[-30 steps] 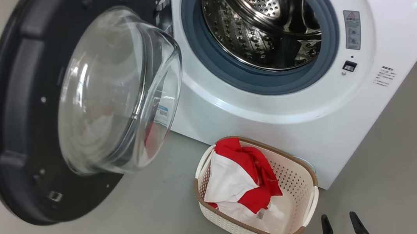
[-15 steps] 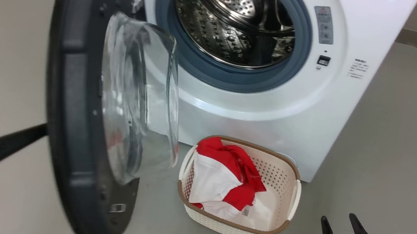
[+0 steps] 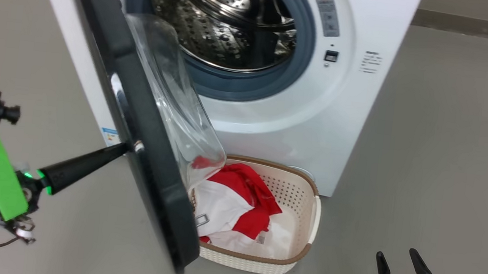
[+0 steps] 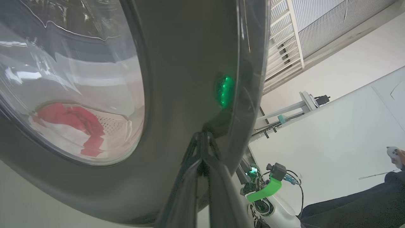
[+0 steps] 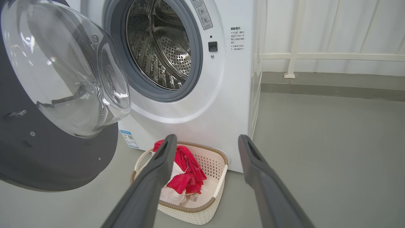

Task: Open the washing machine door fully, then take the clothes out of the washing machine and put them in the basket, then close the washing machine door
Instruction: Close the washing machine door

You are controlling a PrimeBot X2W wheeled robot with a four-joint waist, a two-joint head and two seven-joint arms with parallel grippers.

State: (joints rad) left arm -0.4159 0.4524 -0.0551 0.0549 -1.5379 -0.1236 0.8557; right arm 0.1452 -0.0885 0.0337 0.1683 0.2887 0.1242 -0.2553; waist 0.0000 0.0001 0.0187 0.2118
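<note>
Closing step, judged: L arm on washing machine door [image 3: 162, 206], drum [image 3: 220, 19] looks empty.

L end effector [image 3: 123, 148] has fingers pressed together on nothing, tip touching the door's outer black rim. Door stands roughly half-swung, edge-on to head cam. Advice: push on the rim, not the glass bowl, follow the hinge arc, finish w/ firm press till latch catches. Washing machine [image 3: 300, 129] hatch is clear, nothing draped over the grey ring. Clothes [image 3: 236, 205], red and white, lie bunched in basket [image 3: 248, 264], on floor just before the machine. Door's lower edge overlaps basket in head view; can't tell if it clears, so watch for snag. R end effector [image 3: 396, 253] is idle low right, fingers apart, holding nothing. Floor [image 3: 430, 153] smooth grey, bare. White railing [image 5: 316, 56] behind on the R.
</note>
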